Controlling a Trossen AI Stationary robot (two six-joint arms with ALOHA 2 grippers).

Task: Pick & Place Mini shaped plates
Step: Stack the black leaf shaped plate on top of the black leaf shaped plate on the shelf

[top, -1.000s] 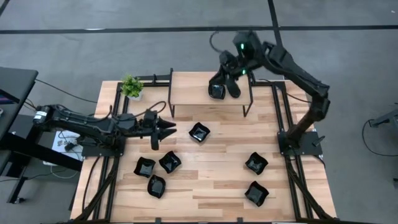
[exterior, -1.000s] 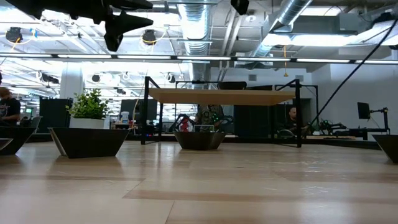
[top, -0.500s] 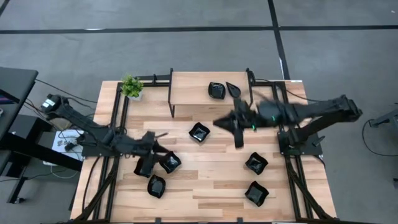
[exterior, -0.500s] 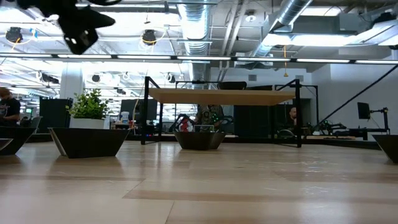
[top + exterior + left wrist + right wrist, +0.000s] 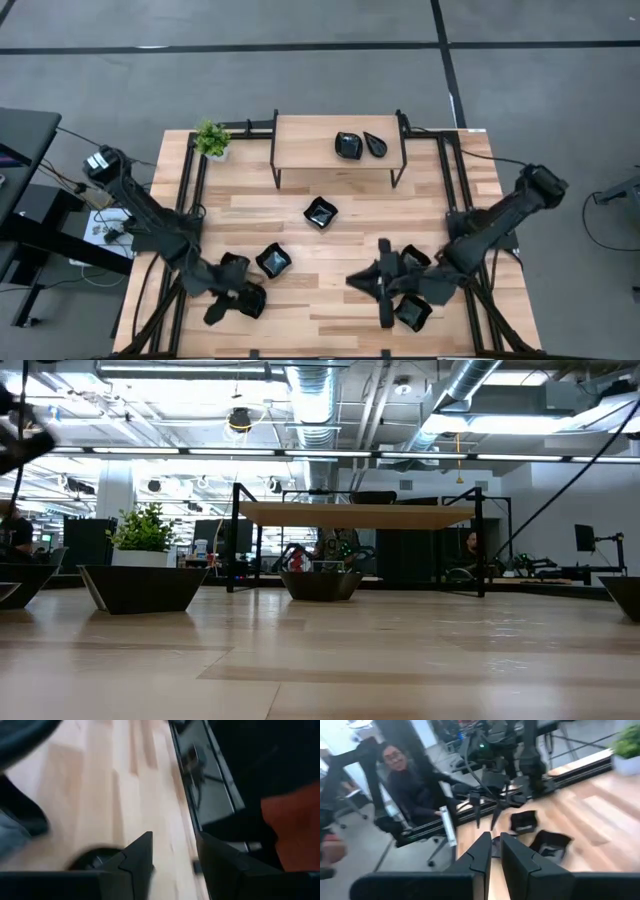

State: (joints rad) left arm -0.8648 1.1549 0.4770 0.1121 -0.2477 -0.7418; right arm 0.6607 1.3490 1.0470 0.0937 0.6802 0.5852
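Several glossy black mini plates lie flat on the wooden table: three near my left gripper [image 5: 233,268] [image 5: 272,260] [image 5: 250,298], one mid-table [image 5: 320,212], two on the right [image 5: 410,262] [image 5: 413,312]. Two more [image 5: 348,146] [image 5: 375,143] sit on the raised shelf [image 5: 300,140]. My left gripper [image 5: 212,316] [image 5: 172,845] is open, hovering near the near-left corner beside the nearest plate [image 5: 95,859]. My right gripper [image 5: 352,281] [image 5: 495,836] points toward the table's left between the two right-hand plates, with only a narrow gap between its fingers.
A small green potted plant [image 5: 211,139] stands at the far-left corner beside the shelf. Black frame rails [image 5: 190,190] run along both sides of the table. A person [image 5: 415,785] sits beyond the table's left edge. Bare wood [image 5: 330,255] lies between the two plate groups.
My right gripper left the shelf, where two plates stay, and swung down toward the near edge to hover by the right-hand plates. My left gripper moved from mid-left of the table toward the near edge, past the three left plates, to the near-left corner.
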